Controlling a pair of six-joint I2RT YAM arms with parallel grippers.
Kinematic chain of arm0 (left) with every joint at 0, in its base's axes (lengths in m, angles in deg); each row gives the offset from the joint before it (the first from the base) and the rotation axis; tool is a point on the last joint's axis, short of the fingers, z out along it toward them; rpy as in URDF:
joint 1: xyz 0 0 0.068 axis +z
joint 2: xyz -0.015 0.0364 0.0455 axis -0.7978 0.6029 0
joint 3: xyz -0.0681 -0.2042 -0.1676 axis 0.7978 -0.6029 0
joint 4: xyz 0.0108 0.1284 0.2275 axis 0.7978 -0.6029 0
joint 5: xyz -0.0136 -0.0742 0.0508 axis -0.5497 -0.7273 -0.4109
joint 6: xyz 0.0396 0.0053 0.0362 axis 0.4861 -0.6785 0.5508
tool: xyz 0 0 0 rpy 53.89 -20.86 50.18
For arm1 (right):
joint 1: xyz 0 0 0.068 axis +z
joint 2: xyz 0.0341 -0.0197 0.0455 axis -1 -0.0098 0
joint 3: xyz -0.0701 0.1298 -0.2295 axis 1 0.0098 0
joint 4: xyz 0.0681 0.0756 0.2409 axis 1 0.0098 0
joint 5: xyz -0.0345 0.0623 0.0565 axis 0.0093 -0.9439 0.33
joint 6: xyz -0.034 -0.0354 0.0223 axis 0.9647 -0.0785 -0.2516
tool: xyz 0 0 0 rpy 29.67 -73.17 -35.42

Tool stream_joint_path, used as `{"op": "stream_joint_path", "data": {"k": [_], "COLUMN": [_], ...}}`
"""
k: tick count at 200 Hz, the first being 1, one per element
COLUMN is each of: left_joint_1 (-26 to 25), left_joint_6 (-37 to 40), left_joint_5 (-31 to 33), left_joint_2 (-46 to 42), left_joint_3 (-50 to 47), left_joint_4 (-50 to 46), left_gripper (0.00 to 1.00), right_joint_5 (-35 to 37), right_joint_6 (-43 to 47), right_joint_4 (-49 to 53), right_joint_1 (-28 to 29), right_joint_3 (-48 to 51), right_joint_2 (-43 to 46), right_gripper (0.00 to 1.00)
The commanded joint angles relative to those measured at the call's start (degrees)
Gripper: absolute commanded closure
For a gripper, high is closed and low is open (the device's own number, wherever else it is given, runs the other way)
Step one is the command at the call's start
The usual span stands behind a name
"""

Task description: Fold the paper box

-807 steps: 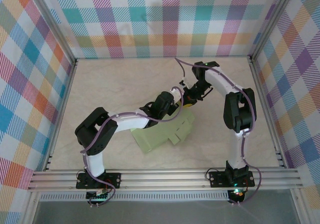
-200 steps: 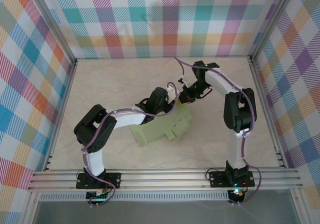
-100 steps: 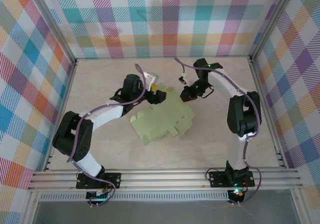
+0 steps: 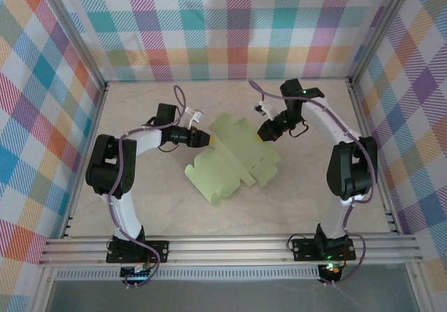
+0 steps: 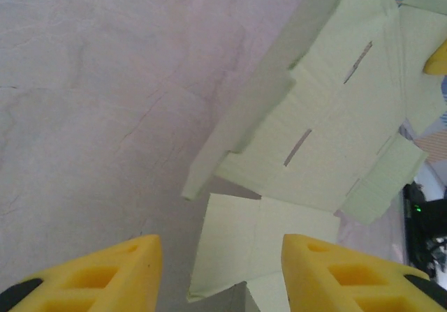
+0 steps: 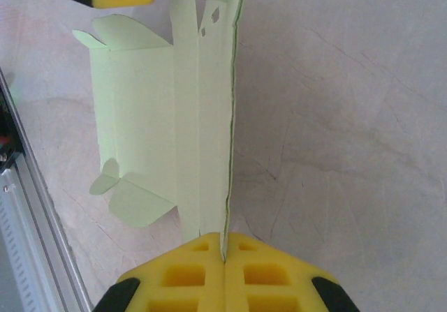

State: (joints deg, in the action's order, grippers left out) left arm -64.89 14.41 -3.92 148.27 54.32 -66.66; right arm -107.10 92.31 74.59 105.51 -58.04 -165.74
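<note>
Left end effector [image 4: 207,139] half open at paper box's left edge; right end effector [image 4: 265,135] pinches paper box [image 4: 230,164].

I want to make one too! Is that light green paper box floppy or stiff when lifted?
Probably floppy: the pale green card cut-out bends at its creases where the right gripper pinches one edge up. Likely very light, since that thin pinch lifts a whole side.

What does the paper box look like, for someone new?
At the middle of the beige table is the paper box. It is an unfolded pale-green card sheet with flaps and slits, one edge pinched by the right gripper; it is the only sheet there.
</note>
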Motion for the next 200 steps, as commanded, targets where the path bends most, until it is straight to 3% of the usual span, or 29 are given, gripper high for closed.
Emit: {"op": "stream_joint_path", "data": {"k": [1, 31, 42, 98, 121, 136, 178, 200], "left_joint_1": [0.27, 0.19, 0.19, 0.01, -0.16, -0.51, -1.9, -3.99], "left_joint_6": [4.26, 5.06, 5.39, 5.04, 5.55, 5.87, 6.7, 7.71], "left_joint_5": [-5.67, -5.88, -6.1, -4.89, -4.63, -4.1, -1.87, 4.5], "left_joint_2": [0.51, 0.64, 0.65, 0.22, -0.01, -0.21, -1.71, -3.23], "left_joint_3": [3.53, 4.05, 4.2, 3.94, 4.05, 4.05, 4.09, 3.1], "left_joint_4": [-5.43, -6.31, -6.75, -6.83, -7.58, -7.9, -8.66, -7.86], "left_gripper": [0.55, 0.78, 0.83, 0.78, 0.84, 1.0, 1.0, 1.0], "right_joint_5": [-3.1, -2.65, -2.44, -2.95, -2.69, -2.86, -1.99, -1.82], "right_joint_6": [3.45, 3.08, 2.82, 2.11, 1.68, 1.26, -1.38, -4.27], "right_joint_4": [1.55, 1.96, 2.15, 2.52, 2.41, 2.52, 2.17, 1.64], "right_joint_1": [-0.21, -0.29, -0.26, -1.27, -1.57, -1.6, -1.58, -1.57], "right_joint_3": [-0.47, -1.09, -1.27, -2.43, -2.34, -2.49, -3.65, -4.47], "right_joint_2": [1.22, 0.78, 0.56, 0.63, 0.91, 0.78, -0.18, -0.6], "right_gripper": [1.0, 1.0, 1.0, 1.0, 1.0, 1.0, 1.0, 1.0]}}
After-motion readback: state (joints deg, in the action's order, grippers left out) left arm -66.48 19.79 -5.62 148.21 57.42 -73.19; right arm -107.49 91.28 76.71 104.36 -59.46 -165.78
